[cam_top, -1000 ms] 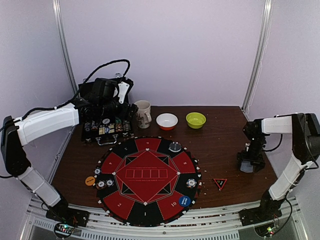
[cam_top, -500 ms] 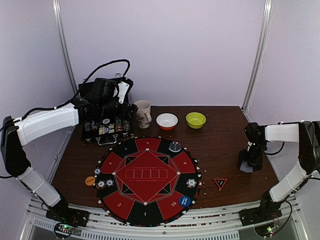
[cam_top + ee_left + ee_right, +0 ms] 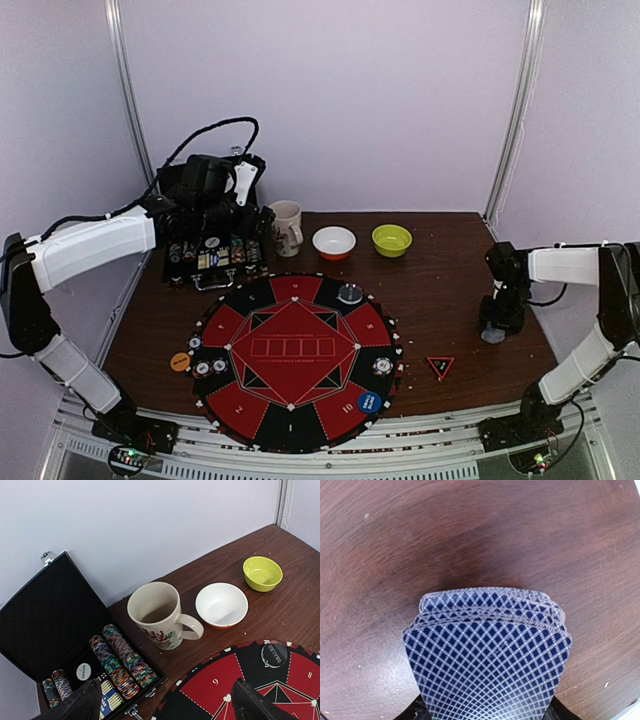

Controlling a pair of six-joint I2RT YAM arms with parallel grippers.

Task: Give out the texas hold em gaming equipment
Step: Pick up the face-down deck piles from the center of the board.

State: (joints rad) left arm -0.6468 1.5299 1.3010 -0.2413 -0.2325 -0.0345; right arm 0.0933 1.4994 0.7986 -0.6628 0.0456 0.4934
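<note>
Where the right arm reaches down near the table's right edge, the right gripper [image 3: 497,322] is clamped on a stack of blue-grey-backed playing cards [image 3: 487,655]. Its wrist view is filled by the slightly fanned deck, lattice backs up, with bare wood beyond it. Only dark slivers of the fingers [image 3: 415,713] show at the bottom corners. From above, the same deck is no more than a grey patch under the gripper.

The left gripper [image 3: 166,685] hangs over the far left corner, fingers spread wide and nothing between them. Its camera shows what the overhead view blurs: an open black case [image 3: 45,615] holding rows of striped poker chips [image 3: 122,660] and a white dealer button [image 3: 83,671]. Along the far edge beside the case stand a mug [image 3: 157,612], a white bowl [image 3: 221,605] and a green bowl [image 3: 262,573].

Only the overhead view shows the round mat [image 3: 295,350] whole, by the middle of the near edge. Loose chips [image 3: 210,367] lie on its left side and a blue disc [image 3: 369,402] sits at its near right rim. An orange disc [image 3: 180,362] lies just off its left rim, and a triangle marker [image 3: 440,367] lies on the wood between mat and right edge.

The table [image 3: 440,270] is dark brown wood, enclosed by pale walls [image 3: 330,100].
</note>
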